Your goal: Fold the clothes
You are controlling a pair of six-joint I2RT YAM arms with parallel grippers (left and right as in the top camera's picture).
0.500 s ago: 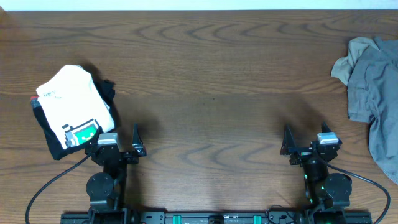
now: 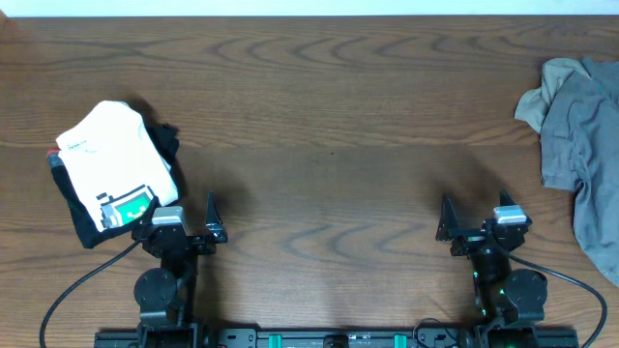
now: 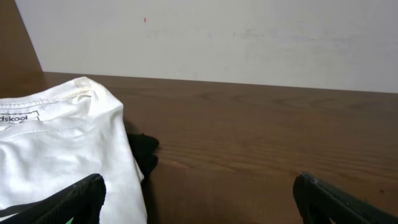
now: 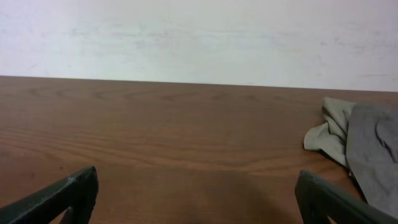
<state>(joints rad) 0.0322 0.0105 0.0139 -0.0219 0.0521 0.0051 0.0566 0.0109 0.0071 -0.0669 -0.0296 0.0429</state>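
Early stage, I'd judge: crumpled grey-khaki cotton clothes point(image 2: 578, 145) lie unfolded at far right of the brown wood surface point(image 2: 329, 116). Folded white tee point(image 2: 108, 164) at left looks done. Left claw point(image 2: 180, 220) & right claw point(image 2: 476, 222) both spread, empty.

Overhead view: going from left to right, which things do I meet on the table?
white folded shirt → left tool → right tool → grey clothes, reaching the right edge.
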